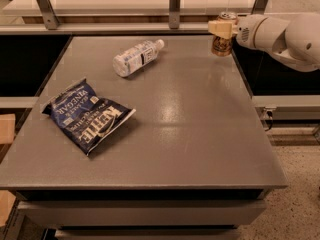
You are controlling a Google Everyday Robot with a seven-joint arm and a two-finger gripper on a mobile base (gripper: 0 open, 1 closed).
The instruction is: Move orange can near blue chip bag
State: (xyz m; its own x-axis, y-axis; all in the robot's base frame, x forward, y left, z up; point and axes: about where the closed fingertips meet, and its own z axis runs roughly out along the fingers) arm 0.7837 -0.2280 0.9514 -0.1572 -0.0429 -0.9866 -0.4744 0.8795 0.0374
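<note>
The orange can (pixel 221 45) is upright at the far right corner of the grey table (pixel 200 144). My gripper (pixel 223 29) comes in from the right on a white arm (pixel 280 34) and is shut on the can's upper part, with a beige finger across its front. The can seems to hang just above the table surface. The blue chip bag (pixel 86 115) lies flat at the left middle of the table, far from the can and the gripper.
A clear plastic bottle (pixel 136 57) with a white label lies on its side at the far middle, between can and bag. A metal-framed shelf (pixel 174 6) runs behind the table. The table's right edge is just under the arm.
</note>
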